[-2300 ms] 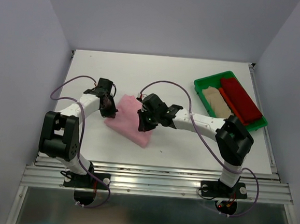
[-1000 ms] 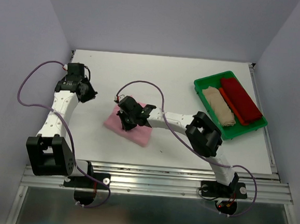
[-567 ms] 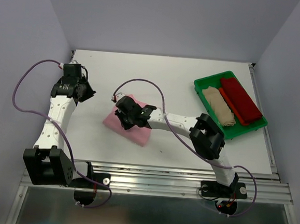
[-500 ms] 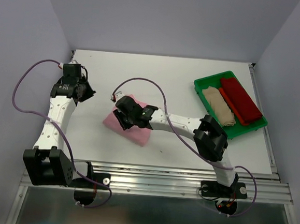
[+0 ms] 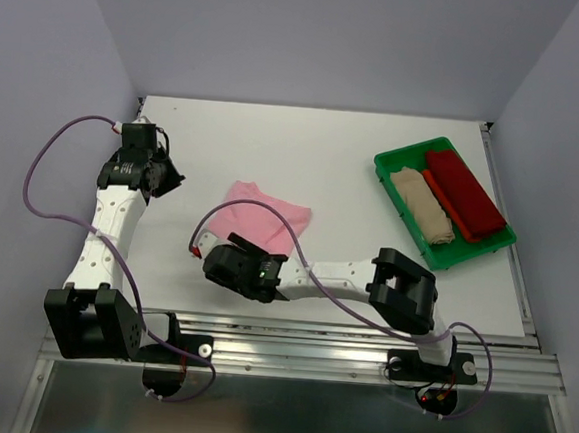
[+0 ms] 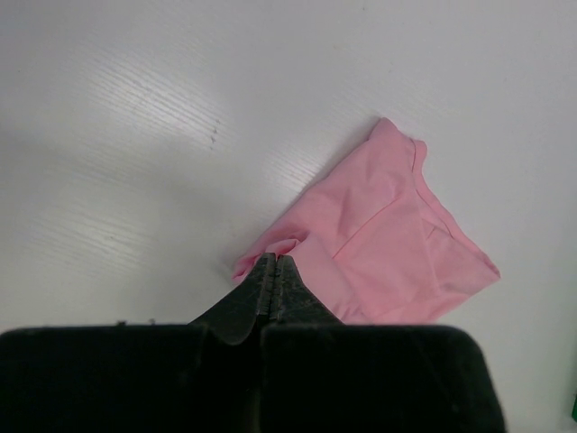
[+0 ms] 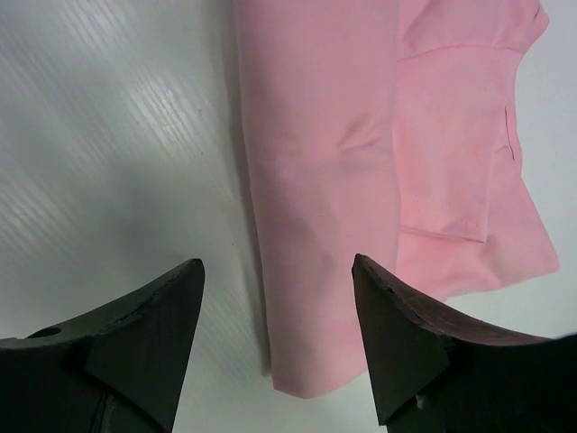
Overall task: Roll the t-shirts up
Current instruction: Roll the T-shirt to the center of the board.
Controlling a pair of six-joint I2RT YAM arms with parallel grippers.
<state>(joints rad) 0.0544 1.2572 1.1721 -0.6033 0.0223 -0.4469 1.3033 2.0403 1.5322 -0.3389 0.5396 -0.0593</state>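
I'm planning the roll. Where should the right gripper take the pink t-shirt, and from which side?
Probably the narrow near end of the pink t-shirt, lying flat between the open right gripper's fingers. Come from the near side: the folded strip runs away from there.

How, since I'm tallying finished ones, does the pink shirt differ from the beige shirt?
The pink shirt lies folded flat, while the beige shirt is rolled up. The pink shirt sits on the bare table, and the beige shirt lies in the green tray beside a red shirt. Both are plain cloth, and neither is held.
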